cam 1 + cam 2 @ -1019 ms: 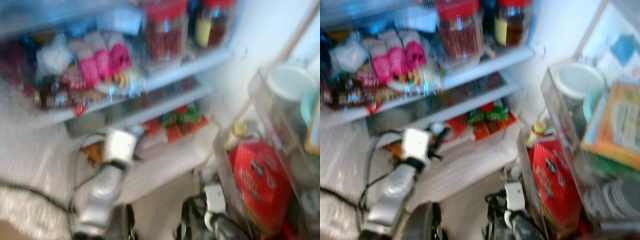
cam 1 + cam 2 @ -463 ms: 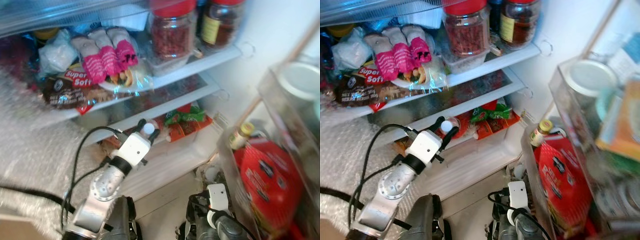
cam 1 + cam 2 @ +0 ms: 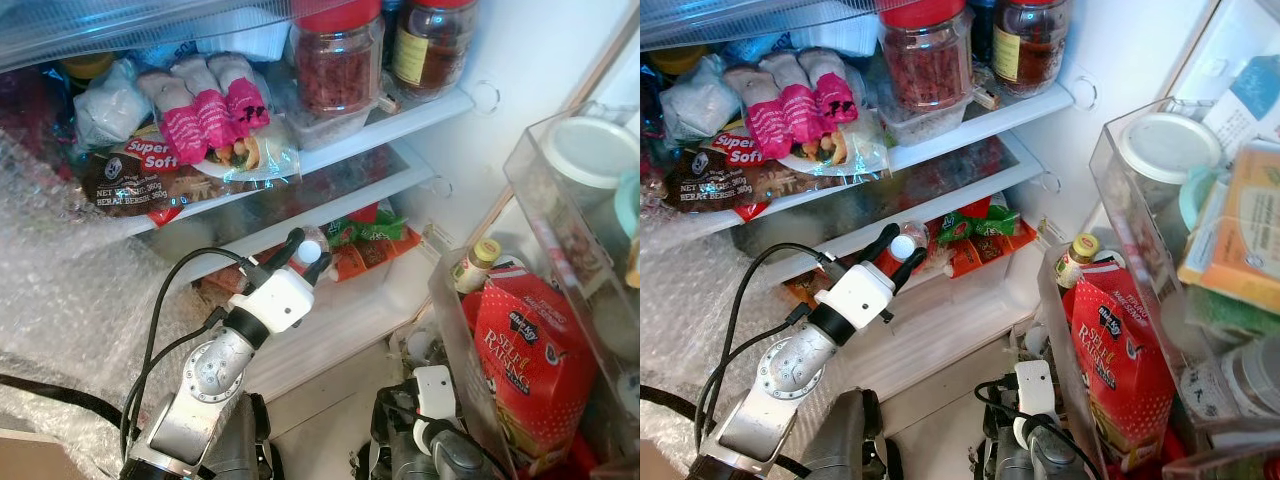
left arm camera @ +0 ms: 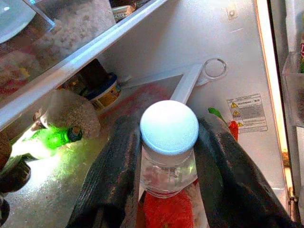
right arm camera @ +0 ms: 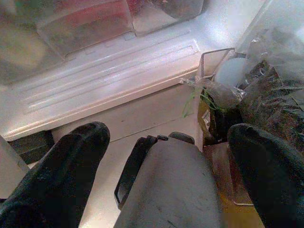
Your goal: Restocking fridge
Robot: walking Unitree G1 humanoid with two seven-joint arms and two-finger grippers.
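Compared with a moment ago, the left hand (image 3: 898, 248), clamped on the small white-capped bottle (image 4: 169, 142), has come closer to the lower fridge shelf (image 3: 330, 205), so placing seems near, while the right hand (image 5: 166, 156) hangs apart, idle.

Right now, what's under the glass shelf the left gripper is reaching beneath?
Under the glass shelf: red and green snack packets, and in the left wrist view a green bottle and a round tub. The small bottle hides things behind it.
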